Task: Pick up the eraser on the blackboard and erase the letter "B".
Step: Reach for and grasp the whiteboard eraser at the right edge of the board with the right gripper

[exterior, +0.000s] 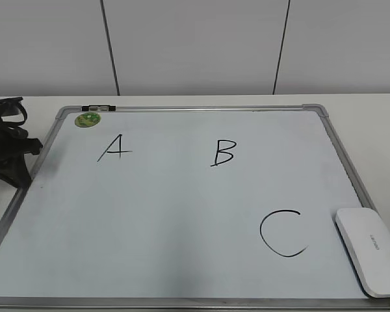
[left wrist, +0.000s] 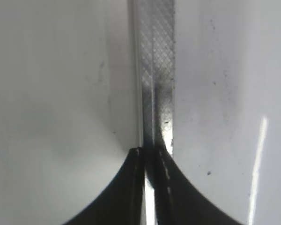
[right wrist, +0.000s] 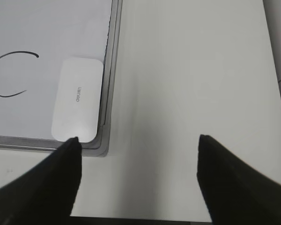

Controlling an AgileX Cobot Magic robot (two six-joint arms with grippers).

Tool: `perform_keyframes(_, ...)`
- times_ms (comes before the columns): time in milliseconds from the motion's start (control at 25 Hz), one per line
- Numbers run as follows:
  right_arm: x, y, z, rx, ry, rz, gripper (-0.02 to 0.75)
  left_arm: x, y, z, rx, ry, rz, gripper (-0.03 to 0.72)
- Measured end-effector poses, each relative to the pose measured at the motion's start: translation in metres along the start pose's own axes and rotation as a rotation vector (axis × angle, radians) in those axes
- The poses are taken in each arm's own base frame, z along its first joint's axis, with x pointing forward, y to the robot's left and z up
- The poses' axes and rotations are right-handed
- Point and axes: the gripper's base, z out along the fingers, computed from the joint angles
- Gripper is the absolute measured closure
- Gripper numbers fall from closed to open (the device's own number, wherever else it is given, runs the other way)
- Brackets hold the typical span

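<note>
The flat white oblong plastic eraser point(right wrist: 77, 99) lies ahead-left of the right end effector point(right wrist: 138, 140), fingers spread wide, long axis pointing away; left end effector point(left wrist: 152, 152) pressed together.

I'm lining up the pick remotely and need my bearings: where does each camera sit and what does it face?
Exterior: raised at the front, slanting down on the blackboard with the letter "B"; left arm at the left edge.
Left wrist: close above the board's frame; left hand shut.
Right wrist: above bare table; right hand open.
Exterior and right wrist share the eraser and "C".
</note>
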Motion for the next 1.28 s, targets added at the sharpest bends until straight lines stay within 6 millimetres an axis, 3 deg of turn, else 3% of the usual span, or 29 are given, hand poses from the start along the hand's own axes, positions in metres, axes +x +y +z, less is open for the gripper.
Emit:
perform_keyframes(160,-0.013,0.003,0.020,-0.039,0.087,-0.002,0.149,0.000,0.000,0.000,0.000,0.000,0.000,0.678)
perform_keyframes(520,-0.030,0.027,0.071,-0.309,0.354,-0.001,0.149,0.000,0.000,0.000,0.002,0.002,-0.001,0.678)
perform_keyframes(800,-0.040,0.030,0.103,-0.289,0.459,0.041,0.150,0.000,0.000,0.000,0.002,0.003,-0.001,0.678)
perform_keyframes(1160,-0.053,0.058,0.133,-0.216,0.476,0.010,0.148,0.000,0.000,0.000,0.002,0.003,-0.001,0.678)
perform_keyframes(1280,-0.056,0.064,0.150,-0.215,0.476,0.013,0.104,0.000,0.000,0.000,0.002,0.003,-0.001,0.678)
